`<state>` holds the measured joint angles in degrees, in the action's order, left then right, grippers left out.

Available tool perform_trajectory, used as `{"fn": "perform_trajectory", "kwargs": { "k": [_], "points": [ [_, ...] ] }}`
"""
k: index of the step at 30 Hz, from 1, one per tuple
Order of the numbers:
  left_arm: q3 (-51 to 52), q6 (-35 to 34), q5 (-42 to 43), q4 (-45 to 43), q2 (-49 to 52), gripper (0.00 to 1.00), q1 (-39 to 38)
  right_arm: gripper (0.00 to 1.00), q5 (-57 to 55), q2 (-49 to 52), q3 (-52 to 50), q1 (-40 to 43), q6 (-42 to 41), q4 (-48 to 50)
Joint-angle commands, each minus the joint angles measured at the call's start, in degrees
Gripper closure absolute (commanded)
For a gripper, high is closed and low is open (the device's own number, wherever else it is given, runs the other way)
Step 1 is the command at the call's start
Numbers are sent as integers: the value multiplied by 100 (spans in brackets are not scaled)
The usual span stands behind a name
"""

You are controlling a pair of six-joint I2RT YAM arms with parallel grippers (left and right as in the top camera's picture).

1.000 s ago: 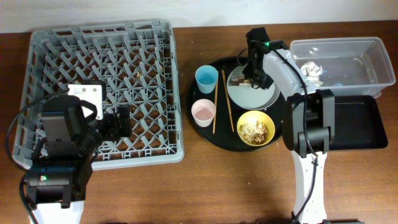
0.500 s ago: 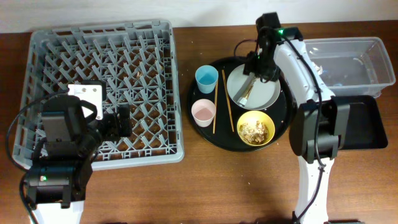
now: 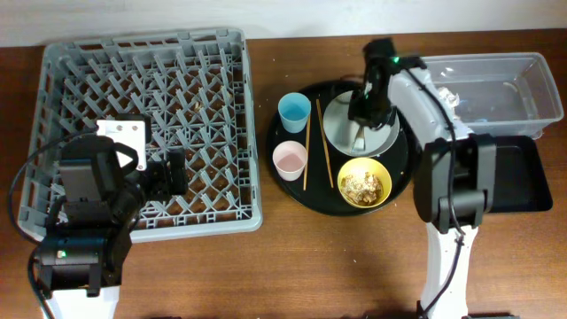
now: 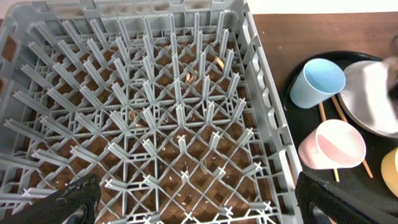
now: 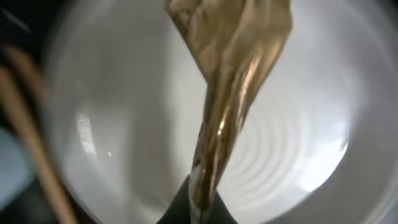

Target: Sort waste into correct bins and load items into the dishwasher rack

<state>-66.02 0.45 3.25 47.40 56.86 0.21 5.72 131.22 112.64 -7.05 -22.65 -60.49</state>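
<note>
You've got the wrapper (image 5: 230, 81) pinched tight in R gripper (image 3: 361, 120), dangling lengthwise over plate (image 5: 323, 124); tub (image 3: 532, 66) sits upper right, near that same side.

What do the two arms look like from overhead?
The right arm has white links, black joints and a green light near its wrist. The left arm is mostly black, with a white square plate, a looping black cable and a green light low down.

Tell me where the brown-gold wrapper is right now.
In the right wrist view, the brown-gold wrapper is pinched in the right hand, held over the pale grey plate on the round black tray.
</note>
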Motion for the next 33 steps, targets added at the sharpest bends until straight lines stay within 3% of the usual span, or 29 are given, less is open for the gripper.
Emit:
{"fn": "perform_trajectory", "kwargs": {
  "k": [1, 4, 8, 9, 10, 11, 12, 16, 19, 24, 33],
  "points": [
    [-79, 90, 42, -11, -7, 0, 35, 96, -13, -529, 1331, 472, -4, -811],
    [-79, 90, 42, -11, -7, 0, 35, 96, -35, -592, 2114, 1233, -31, -1134],
    [-79, 90, 42, -13, -7, 0, 35, 92, -640, -212, 1871, 1926, -332, -289],
    [-79, 90, 42, -11, -7, 0, 35, 85, -640, -144, 1871, 1952, -330, -144],
    [-79, 90, 42, -11, -7, 0, 35, 69, -638, -76, 1871, 1982, -330, 101],
    [-79, 90, 42, -13, -7, 0, 35, 40, -640, -63, 1871, 1989, -326, 273],
    [-79, 90, 42, -13, -7, 0, 35, 31, -640, -63, 1871, 1989, -306, 363],
    [-79, 90, 42, -13, -7, 0, 35, 30, -459, -407, 1895, 1982, 240, 68],
    [-79, 90, 42, -13, -7, 0, 35, 30, 378, -1182, 2006, 1860, 942, -509],
    [-79, 90, 42, -13, -7, 0, 35, 30, 756, -1930, 1998, 1060, 938, -2367],
    [-79, 90, 42, -13, -7, 0, 35, 33, 717, -1742, 1912, -212, 868, -2695]
  ]
}}
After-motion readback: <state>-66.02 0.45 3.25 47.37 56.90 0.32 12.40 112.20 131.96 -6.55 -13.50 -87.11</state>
